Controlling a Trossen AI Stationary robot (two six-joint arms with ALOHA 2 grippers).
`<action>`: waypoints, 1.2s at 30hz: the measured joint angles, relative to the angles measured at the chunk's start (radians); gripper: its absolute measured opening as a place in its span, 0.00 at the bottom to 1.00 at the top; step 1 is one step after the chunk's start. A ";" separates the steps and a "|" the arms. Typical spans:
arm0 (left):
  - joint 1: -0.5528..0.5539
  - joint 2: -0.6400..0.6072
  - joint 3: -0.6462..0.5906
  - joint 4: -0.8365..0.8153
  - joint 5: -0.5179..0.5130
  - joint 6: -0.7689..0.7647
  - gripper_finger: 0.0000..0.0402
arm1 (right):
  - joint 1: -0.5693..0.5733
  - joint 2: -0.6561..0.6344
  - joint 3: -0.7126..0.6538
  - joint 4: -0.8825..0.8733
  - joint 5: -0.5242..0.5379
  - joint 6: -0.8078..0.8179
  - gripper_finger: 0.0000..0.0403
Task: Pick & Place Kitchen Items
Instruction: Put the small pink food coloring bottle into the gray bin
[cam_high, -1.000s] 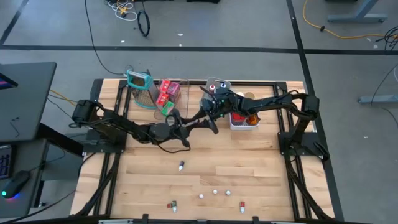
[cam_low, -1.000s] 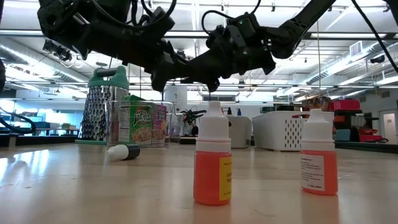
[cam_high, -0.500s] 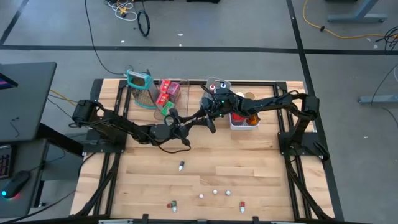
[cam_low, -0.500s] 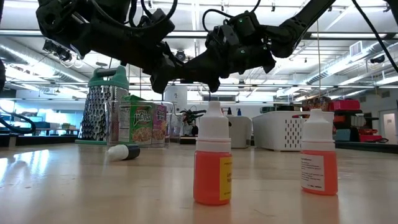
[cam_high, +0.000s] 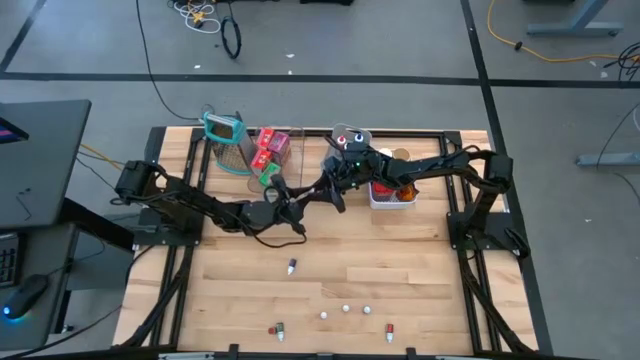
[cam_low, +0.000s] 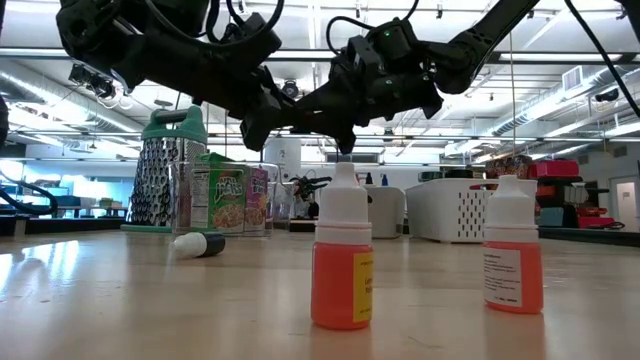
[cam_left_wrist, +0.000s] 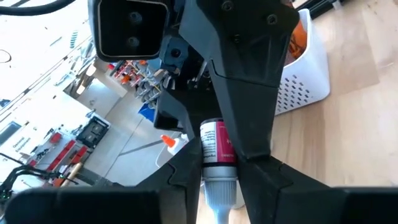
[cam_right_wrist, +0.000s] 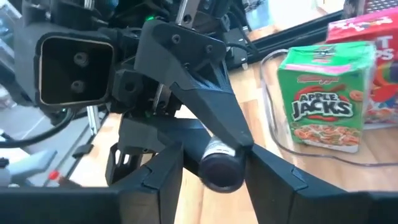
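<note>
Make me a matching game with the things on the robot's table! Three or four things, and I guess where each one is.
Things:
1. Grater
2. Small white-capped bottle
3. Apple Jacks box
4. White basket

Places:
A. Inside the clear bin
B. Held between both grippers, above the table
C. Standing at the table's far left corner
D. Under the right arm, with orange things inside

Pairs: 1-C, 2-B, 3-A, 4-D

Pale smooth wooden table (cam_high: 400, 270)
</note>
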 joint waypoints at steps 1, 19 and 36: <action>0.001 0.000 0.000 -0.001 -0.004 -0.003 0.25 | 0.000 0.000 0.000 0.001 0.007 0.010 0.40; 0.002 -0.002 0.000 -0.018 -0.031 -0.017 0.24 | 0.005 0.000 -0.002 0.031 0.052 0.118 0.42; 0.002 -0.001 -0.001 -0.024 0.029 -0.046 0.24 | -0.003 -0.003 -0.001 0.022 0.024 0.139 0.40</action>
